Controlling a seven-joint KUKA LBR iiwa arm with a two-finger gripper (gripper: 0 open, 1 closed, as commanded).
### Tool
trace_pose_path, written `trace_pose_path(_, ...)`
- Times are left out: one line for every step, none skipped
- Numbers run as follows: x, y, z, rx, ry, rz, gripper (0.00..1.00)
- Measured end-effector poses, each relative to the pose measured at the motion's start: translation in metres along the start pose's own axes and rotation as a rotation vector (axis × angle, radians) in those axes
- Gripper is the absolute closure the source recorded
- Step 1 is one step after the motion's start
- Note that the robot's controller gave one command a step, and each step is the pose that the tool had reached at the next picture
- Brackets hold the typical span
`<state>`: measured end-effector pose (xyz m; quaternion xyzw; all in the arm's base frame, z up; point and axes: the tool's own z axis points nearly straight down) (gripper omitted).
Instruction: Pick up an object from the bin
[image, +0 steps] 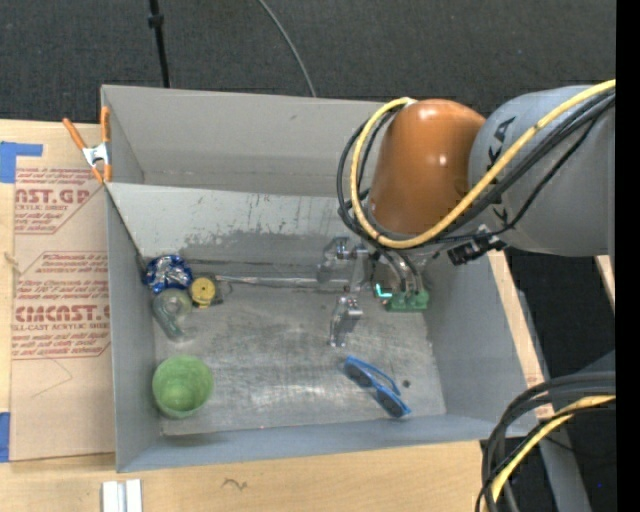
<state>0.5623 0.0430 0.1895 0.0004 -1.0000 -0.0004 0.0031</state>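
Claw (346, 318), whether spread or pressed together cannot be told, hangs over bare bin floor (270, 345) just beside the blue sunglasses (377, 387) lying flat at front right; risk judged: descending here grips nothing, or nudges the sunglasses aside.

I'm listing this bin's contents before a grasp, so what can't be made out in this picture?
- Camera view: the right rear of the bin is hidden behind the arm's orange cover and its cables.
- Clear thing by the left wall: too faint to tell its kind.
- Blue-and-white thing behind it: too small to name.
- Whether the gripper touches the floor: cannot tell from above.
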Motion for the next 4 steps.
trace_pose_path(0.013, -0.058, 0.121, 0.001, -0.012, -0.125, 0.00)
trace_pose_path(0.055, -0.108, 0.119, 0.002, -0.010, -0.249, 0.00)
trace_pose_path(0.056, -0.107, 0.118, 0.001, -0.002, -0.250, 1.00)
trace_pose_path(0.048, -0.128, -0.048, 0.006, -0.015, -0.463, 1.00)
